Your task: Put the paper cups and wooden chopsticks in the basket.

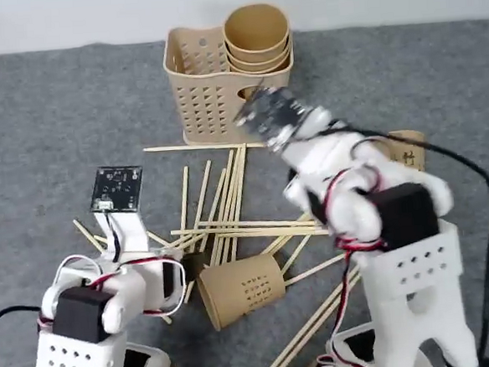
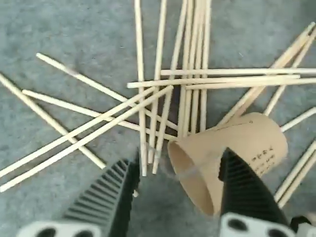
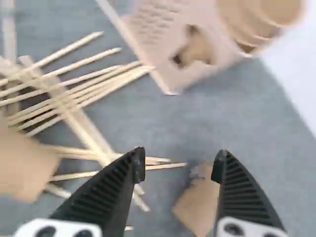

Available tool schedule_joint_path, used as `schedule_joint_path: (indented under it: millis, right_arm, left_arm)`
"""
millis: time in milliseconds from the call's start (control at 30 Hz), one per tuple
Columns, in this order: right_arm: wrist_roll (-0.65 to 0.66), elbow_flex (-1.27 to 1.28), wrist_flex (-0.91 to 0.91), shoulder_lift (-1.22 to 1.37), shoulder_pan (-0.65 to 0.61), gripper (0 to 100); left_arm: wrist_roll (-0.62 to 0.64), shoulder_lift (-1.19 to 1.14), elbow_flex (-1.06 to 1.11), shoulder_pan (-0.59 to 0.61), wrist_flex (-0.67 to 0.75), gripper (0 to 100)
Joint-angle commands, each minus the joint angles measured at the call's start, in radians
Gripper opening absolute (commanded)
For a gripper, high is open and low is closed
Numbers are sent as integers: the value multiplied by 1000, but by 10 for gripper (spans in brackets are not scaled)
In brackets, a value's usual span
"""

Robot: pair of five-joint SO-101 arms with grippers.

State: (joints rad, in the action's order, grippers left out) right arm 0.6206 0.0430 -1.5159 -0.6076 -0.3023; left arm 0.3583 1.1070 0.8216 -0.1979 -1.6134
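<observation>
A tan basket stands at the back of the grey carpet with stacked paper cups in its right end. Wooden chopsticks lie scattered in front of it. One paper cup lies on its side among them. My left gripper is open just over that cup, whose mouth sits between the fingers. My right gripper is open above the carpet, with another cup low between its fingers. The basket is beyond it. A cup shows partly behind the right arm.
The right arm's body rises over the right side of the chopstick pile and hides part of it. The left arm sits at the front left. Open carpet lies left of the basket and at the far right.
</observation>
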Motion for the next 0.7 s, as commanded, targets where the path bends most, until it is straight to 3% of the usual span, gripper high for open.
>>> schedule_joint_path:
  millis: [0,367,667]
  right_arm:
    - [17,-49,71,2,90,236]
    - [11,-43,122,13,156,236]
    - [15,-43,122,13,153,235]
  left_arm:
    - [78,-109,-2,-12,28,253]
    - [385,-473,-48,-17,41,254]
    - [433,-560,-211,-17,40,254]
